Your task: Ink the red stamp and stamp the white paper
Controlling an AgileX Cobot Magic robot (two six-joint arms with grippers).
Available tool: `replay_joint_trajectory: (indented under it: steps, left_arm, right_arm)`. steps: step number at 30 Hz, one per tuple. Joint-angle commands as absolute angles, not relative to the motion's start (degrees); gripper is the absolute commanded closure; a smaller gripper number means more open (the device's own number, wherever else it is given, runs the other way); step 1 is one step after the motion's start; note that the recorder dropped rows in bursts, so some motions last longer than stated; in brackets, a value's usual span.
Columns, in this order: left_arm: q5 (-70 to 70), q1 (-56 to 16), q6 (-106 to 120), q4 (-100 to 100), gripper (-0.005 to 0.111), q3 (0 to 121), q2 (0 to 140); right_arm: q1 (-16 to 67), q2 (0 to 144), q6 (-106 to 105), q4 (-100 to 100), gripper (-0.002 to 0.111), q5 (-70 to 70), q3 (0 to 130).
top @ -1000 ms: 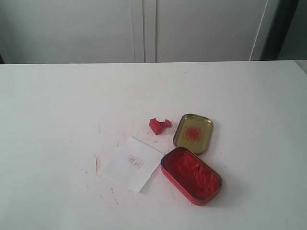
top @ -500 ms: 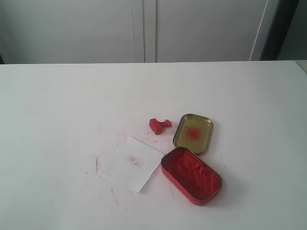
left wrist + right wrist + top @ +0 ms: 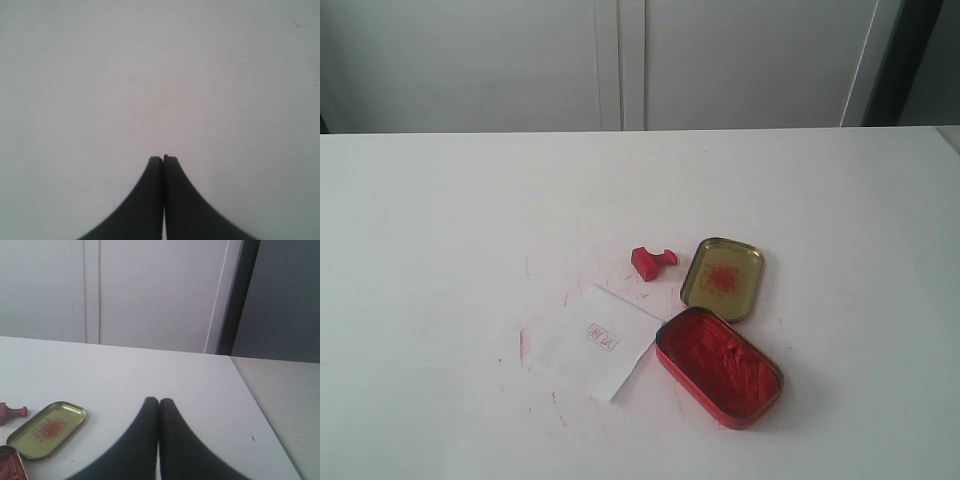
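The red stamp (image 3: 652, 260) lies on its side on the white table, just left of the gold lid (image 3: 723, 277); its handle also shows in the right wrist view (image 3: 11, 413). The white paper (image 3: 597, 340) lies in front of it and carries a small red square imprint. Neither arm appears in the exterior view. My left gripper (image 3: 163, 158) is shut with nothing in it, over bare table. Shut and empty as well, my right gripper (image 3: 159, 400) sits well apart from the gold lid (image 3: 46, 428) and the stamp.
An open rectangular red ink tin (image 3: 719, 365) lies right of the paper, its corner visible in the right wrist view (image 3: 10, 465). Red ink smudges mark the table (image 3: 440, 250) around the paper. White cabinet doors stand behind the table's far edge.
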State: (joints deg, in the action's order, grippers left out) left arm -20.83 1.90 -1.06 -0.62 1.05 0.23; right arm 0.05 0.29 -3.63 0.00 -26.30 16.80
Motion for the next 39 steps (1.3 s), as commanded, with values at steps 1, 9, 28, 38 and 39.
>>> replay_joint_trajectory:
  steps: [1, 9, 28, 38, 39]
  left_arm:
    - [-20.82, 1.36, -1.23, -0.45, 0.107, 0.62, 0.0]
    - [-20.82, 1.36, -1.23, -0.45, 0.107, 0.62, 0.0]
    - [-20.82, 1.36, -1.23, -0.45, 0.107, 0.62, 0.0]
    - [-20.82, 1.36, -1.23, -0.45, 0.107, 0.62, 0.0]
    - [-20.82, 1.36, -1.23, -0.45, 0.107, 0.62, 0.0]
  right_arm:
    - [0.04, 0.0, -3.81, 0.0, 0.108, -25.99, 16.48]
    - [0.04, 0.0, -3.81, 0.0, 0.108, -25.99, 16.48]
    - [2.2, 0.0, -3.81, 0.0, 0.108, -23.19, 13.21]
    - [2.2, 0.0, -2.74, 0.0, 0.108, -22.47, 4.21]
    - [2.2, 0.0, -2.74, 0.0, 0.108, -22.58, 2.88]
